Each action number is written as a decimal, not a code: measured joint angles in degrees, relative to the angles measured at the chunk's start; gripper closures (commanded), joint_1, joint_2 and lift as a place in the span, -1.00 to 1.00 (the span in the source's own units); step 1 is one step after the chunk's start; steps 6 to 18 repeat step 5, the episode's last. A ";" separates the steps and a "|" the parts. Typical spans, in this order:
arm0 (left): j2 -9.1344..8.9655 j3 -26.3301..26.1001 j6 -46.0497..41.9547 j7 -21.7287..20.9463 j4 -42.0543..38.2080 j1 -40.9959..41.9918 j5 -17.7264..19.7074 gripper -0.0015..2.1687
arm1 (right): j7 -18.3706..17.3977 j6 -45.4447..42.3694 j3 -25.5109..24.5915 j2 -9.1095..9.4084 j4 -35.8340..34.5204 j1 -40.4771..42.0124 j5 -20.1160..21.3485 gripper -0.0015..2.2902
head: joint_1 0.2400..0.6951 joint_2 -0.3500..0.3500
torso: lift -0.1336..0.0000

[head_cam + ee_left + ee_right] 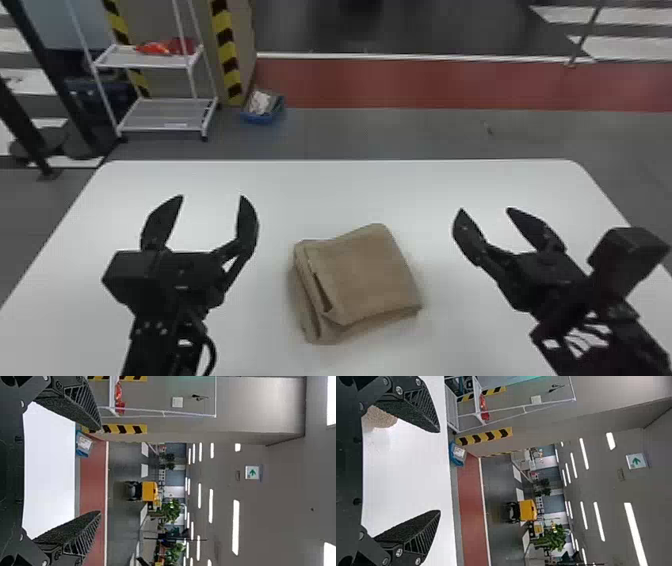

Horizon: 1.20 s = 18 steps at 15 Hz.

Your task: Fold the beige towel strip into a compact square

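The beige towel (365, 275) lies folded into a thick, slightly skewed square on the white table, its layered edges showing on the left side and a small corner flap at its front left. My left gripper (212, 198) stands open to the towel's left, apart from it. To the right of the towel my right gripper (484, 211) is open too, touching nothing. In the left wrist view the left gripper (100, 471) has widely parted fingers with nothing between them. Beside one finger of the right gripper (440, 471), the right wrist view has part of the towel (380, 418).
The white table (310, 185) has rounded far corners. Beyond it on the floor stand a white wire shelf (165, 115) and a blue bin (262, 117), near a pillar with yellow and black stripes.
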 measured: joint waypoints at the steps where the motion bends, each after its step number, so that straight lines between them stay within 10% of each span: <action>1: -0.06 -0.17 1.25 0.48 0.00 -0.19 -1.16 -0.86 | 0.06 -0.50 0.00 -0.13 -0.07 0.11 0.62 -0.84 | 1.00 -0.05 | -0.85; 18: -0.04 -0.23 3.28 1.57 -0.25 -0.55 -2.16 -0.87 | 0.07 -1.39 -0.32 -0.64 -0.03 0.37 1.14 -0.84 | 1.00 -0.06 | -0.85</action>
